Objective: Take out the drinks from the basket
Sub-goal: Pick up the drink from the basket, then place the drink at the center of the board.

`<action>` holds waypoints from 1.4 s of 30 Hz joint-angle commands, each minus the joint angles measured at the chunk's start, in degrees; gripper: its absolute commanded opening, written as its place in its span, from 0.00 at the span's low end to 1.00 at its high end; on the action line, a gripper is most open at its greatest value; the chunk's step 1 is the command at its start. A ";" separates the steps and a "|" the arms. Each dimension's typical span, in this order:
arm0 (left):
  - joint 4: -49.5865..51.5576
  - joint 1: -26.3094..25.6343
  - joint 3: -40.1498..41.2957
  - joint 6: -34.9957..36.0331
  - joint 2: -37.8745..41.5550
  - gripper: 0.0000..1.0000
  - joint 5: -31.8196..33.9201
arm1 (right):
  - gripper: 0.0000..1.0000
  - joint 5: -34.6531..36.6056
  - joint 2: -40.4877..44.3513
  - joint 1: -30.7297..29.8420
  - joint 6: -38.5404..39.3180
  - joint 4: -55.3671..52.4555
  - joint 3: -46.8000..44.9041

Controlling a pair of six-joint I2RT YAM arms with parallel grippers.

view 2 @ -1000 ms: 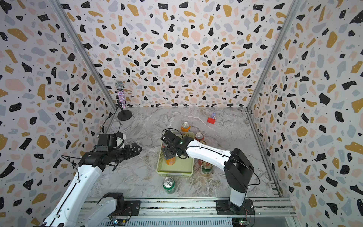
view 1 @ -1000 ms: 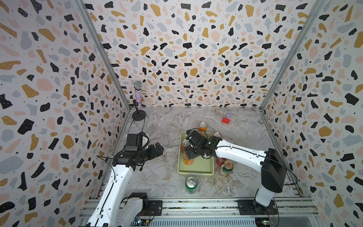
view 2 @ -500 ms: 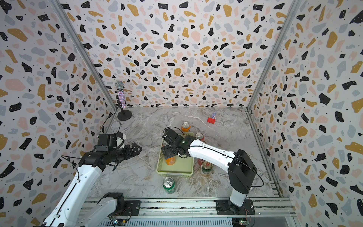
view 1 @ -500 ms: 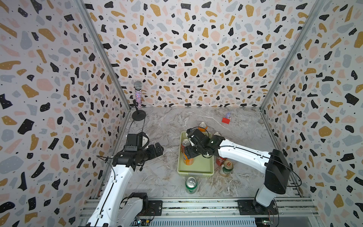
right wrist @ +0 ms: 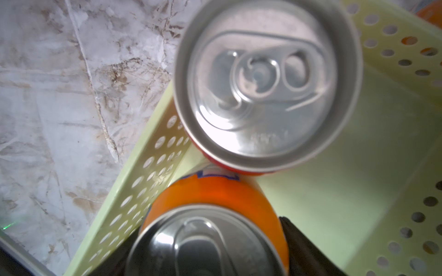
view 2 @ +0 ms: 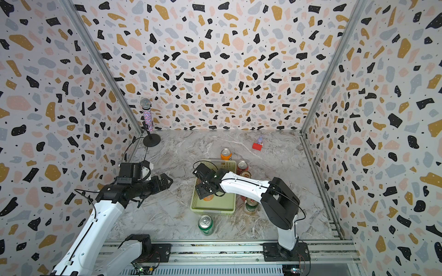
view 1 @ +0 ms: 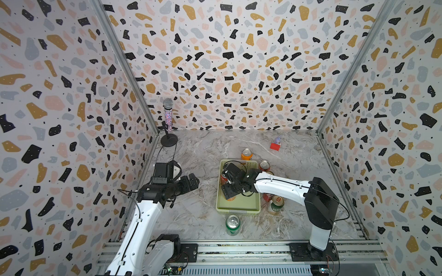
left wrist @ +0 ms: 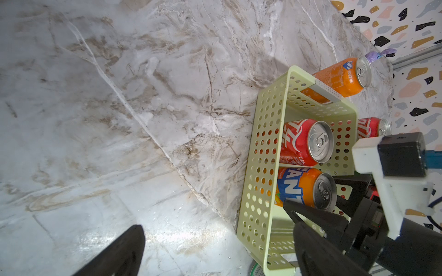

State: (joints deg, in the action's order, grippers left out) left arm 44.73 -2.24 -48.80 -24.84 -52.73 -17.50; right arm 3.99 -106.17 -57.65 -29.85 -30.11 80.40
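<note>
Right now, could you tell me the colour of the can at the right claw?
The can is orange with blue lettering; the left wrist view shows it best.

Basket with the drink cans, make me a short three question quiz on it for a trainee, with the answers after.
1. How many cans stand inside the basket?
2. Fill in: the right pincer is closed around the ____ can.
3. True or false: the left pincer is outside the basket, holding nothing.
Key: 1. Two, the red can and the orange can. 2. Orange. 3. True.
</note>
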 commanded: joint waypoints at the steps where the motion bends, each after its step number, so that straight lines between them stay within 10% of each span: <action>1: -1.49 0.31 0.01 -0.10 0.14 1.00 0.21 | 0.79 1.99 0.70 -0.18 -0.48 2.62 -0.38; 17: -1.38 0.31 -0.07 -0.12 0.03 1.00 2.89 | 0.38 3.11 4.65 -0.29 1.71 1.21 -1.03; 42: 0.71 7.30 -0.99 -0.55 0.79 1.00 6.95 | 0.21 5.95 14.87 -0.68 7.99 -7.85 9.08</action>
State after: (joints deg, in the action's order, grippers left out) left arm 45.10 3.86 -48.80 -24.88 -53.06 -11.46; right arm 8.86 -94.85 -57.89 -23.53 -37.78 84.90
